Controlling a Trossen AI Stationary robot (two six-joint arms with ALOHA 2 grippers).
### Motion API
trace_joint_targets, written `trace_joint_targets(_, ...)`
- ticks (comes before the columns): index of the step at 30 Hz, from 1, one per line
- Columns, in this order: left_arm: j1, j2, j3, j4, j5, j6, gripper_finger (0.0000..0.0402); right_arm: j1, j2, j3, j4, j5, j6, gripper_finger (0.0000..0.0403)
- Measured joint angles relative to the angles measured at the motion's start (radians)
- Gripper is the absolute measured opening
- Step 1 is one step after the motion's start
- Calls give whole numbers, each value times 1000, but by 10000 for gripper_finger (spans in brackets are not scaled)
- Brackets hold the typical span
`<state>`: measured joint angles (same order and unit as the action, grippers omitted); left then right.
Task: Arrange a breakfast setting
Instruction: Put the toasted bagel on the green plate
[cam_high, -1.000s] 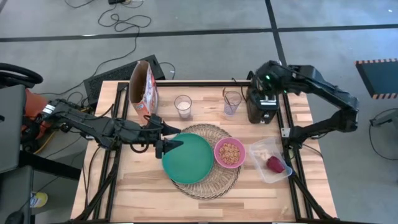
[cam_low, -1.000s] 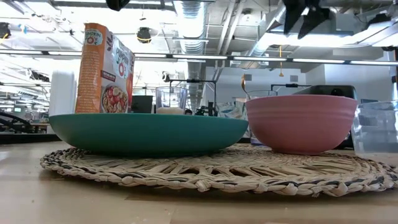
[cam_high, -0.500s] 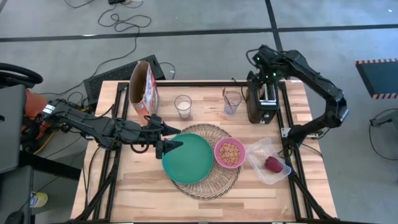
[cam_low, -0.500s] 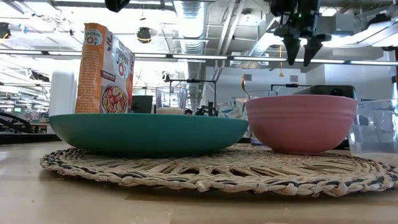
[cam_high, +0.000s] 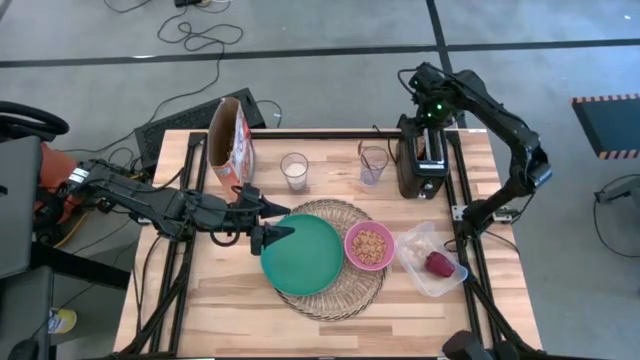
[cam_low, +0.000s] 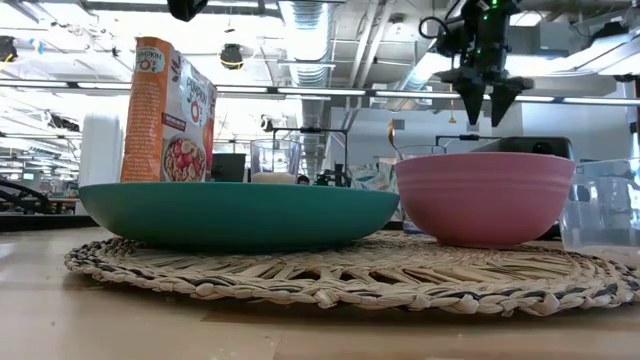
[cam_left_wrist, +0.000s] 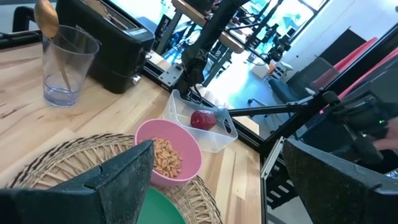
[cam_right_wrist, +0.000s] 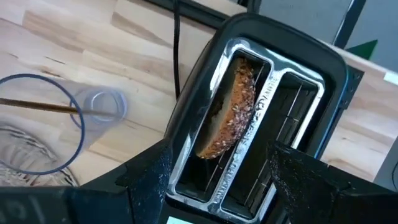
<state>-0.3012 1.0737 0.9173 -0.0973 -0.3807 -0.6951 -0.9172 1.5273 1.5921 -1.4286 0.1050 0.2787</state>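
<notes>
On the round woven mat (cam_high: 335, 290) sit the teal plate (cam_high: 302, 255) and the pink bowl (cam_high: 369, 245) of cereal. My left gripper (cam_high: 281, 219) hovers open over the plate's far-left rim, holding nothing. My right gripper (cam_low: 485, 103) hangs open above the black toaster (cam_high: 423, 165), fingers pointing down either side of the slot. A seeded bagel half (cam_right_wrist: 231, 109) stands on edge in that slot. The cereal box (cam_high: 230, 140) stands far left. Beside it are a glass of milk (cam_high: 294, 171) and a glass with the gold spoon (cam_high: 373, 163). The red fruit (cam_high: 441, 263) lies in the clear tub (cam_high: 420, 245).
Black frame rails (cam_high: 458, 200) run along both table sides, close to the toaster and the tub. Bare wood (cam_high: 230, 300) lies near the front edge, left of the mat. Cables (cam_high: 200, 40) trail on the floor behind the table.
My right gripper has come down toward the toaster and tipped to point more steeply downward, while its arm swung round behind the toaster. The left arm and the other table things have stayed where they were, but the clear tub with the red fruit has shifted slightly left.
</notes>
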Motion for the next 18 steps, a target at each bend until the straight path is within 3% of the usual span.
trace_joint_targets(18, 0, 0, 0, -3, -1, -4, 338, -36, 128, -1, -38, -2, 0, 281)
